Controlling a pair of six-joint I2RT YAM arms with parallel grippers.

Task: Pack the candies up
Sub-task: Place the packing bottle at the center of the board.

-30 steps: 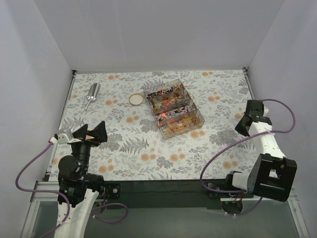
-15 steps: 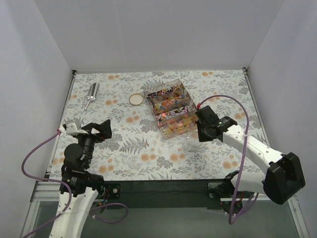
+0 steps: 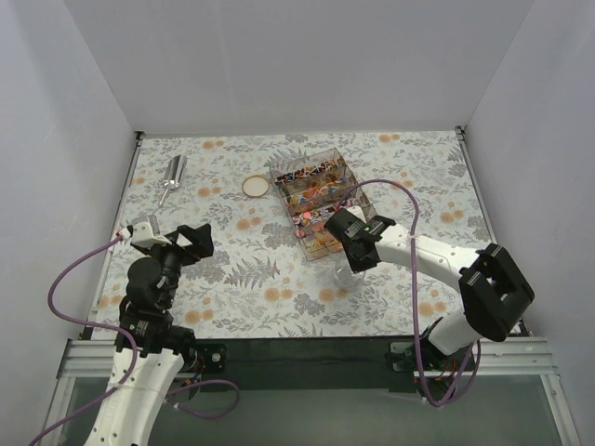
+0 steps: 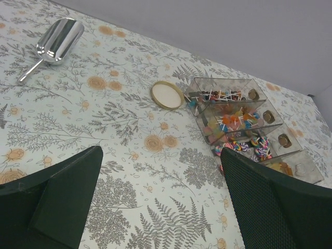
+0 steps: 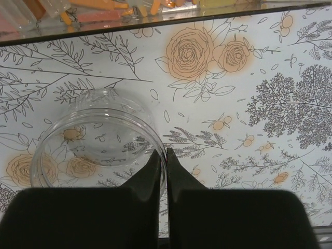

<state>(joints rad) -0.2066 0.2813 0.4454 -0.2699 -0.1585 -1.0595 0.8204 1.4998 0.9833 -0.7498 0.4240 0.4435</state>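
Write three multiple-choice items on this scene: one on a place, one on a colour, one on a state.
1. The gold lid lies: A in the compartment box; B on the table, between scoop and box; C in a gripper.
2. The scoop is: A red; B silver; C blue.
3. The left gripper is: A shut on the scoop; B shut on the lid; C open, holding nothing.
Key: B, it lies flat on the table; B, shiny metal; C, its jaws stand wide apart.

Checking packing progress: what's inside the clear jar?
Nothing: the clear jar looks empty, only tablecloth print showing through. Its near bottom edge is hidden behind the right end effector.
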